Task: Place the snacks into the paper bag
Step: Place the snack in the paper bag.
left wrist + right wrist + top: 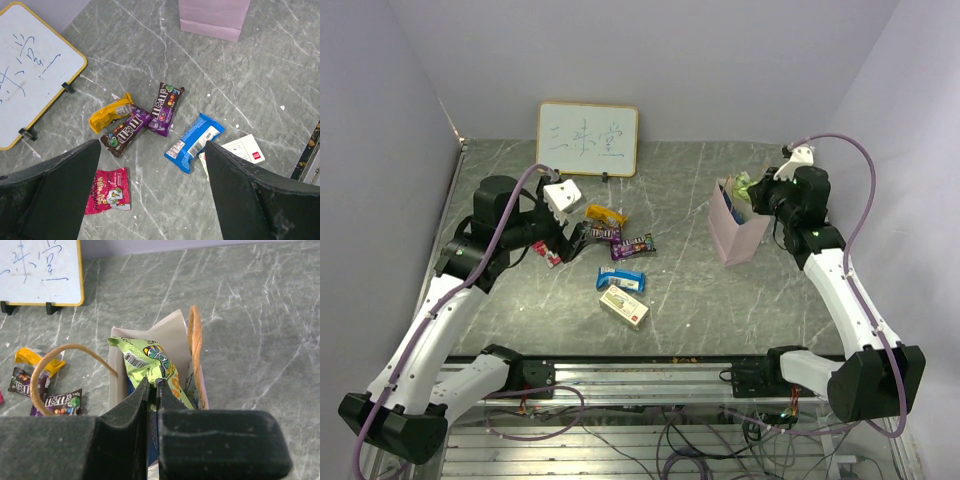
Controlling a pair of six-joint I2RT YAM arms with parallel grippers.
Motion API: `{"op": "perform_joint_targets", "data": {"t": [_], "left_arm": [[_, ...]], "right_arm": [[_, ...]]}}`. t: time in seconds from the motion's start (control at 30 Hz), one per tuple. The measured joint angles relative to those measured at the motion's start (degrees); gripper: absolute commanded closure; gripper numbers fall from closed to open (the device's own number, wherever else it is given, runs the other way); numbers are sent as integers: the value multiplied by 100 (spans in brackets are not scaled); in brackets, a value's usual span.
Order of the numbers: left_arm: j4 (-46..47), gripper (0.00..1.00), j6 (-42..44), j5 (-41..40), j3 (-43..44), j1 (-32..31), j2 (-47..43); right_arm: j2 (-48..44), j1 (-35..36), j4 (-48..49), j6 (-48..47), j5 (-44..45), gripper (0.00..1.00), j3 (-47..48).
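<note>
Grey marbled worktop [700, 300] carries the loose snacks under the left tool [152, 144], its jaws spread wide and empty. That wrist view reads the brown M&M's packet [127, 132] and the purple M&M's packet [165, 107], lying between a yellow packet [110, 114], a pink packet [109, 190] and a blue-white bar [194, 141]. Further right, the pink paper bag [735, 235] stands upright. The right wrist view looks inside it: a green packet [150, 357] pokes out, with the right tool [152, 387] clenched at it. Whether it pinches the wrapper, I cannot tell.

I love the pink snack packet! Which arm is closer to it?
Left. The left tool hovers near the pink packet; the right tool is far off, at the paper bag.
</note>
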Motion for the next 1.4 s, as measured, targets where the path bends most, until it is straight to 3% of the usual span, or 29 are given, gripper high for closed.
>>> {"op": "perform_joint_targets", "data": {"t": [1.1, 1.4], "left_arm": [[162, 2, -61, -181, -223, 26, -149], [205, 1, -61, -289, -275, 26, -181]], "right_arm": [[446, 0, 306, 511, 734, 100, -380], [492, 0, 378, 546, 796, 86, -396]]}}
